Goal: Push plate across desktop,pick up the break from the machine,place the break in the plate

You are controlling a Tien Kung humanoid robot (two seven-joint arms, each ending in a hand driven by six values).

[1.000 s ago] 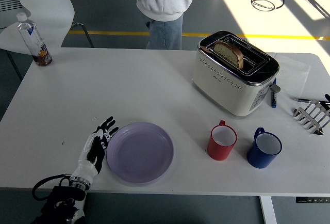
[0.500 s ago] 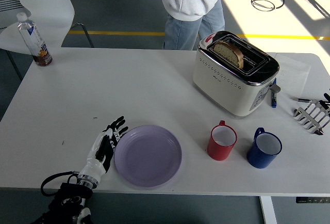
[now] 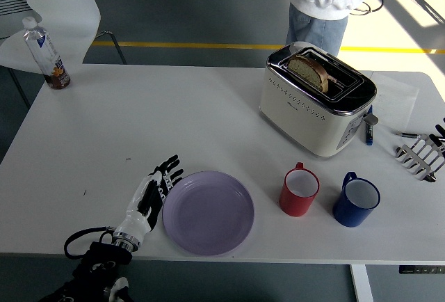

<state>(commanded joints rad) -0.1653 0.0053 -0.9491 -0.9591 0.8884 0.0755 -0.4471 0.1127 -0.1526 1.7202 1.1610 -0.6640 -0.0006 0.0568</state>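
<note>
The lilac plate [image 3: 208,212] lies near the table's [image 3: 174,121] front edge, left of the red mug [image 3: 299,191], with the left hand [image 3: 151,193] flat against its left rim, fingers extended and slightly apart. Bread [image 3: 308,71] stands in the toaster [image 3: 316,100], well apart behind. The right hand [image 3: 423,154] hovers at the right edge, fingers loosely spread.

Lilac plate [image 3: 208,213] near edge; bread [image 3: 308,71] in toaster [image 3: 316,106], prob. upright.
</note>
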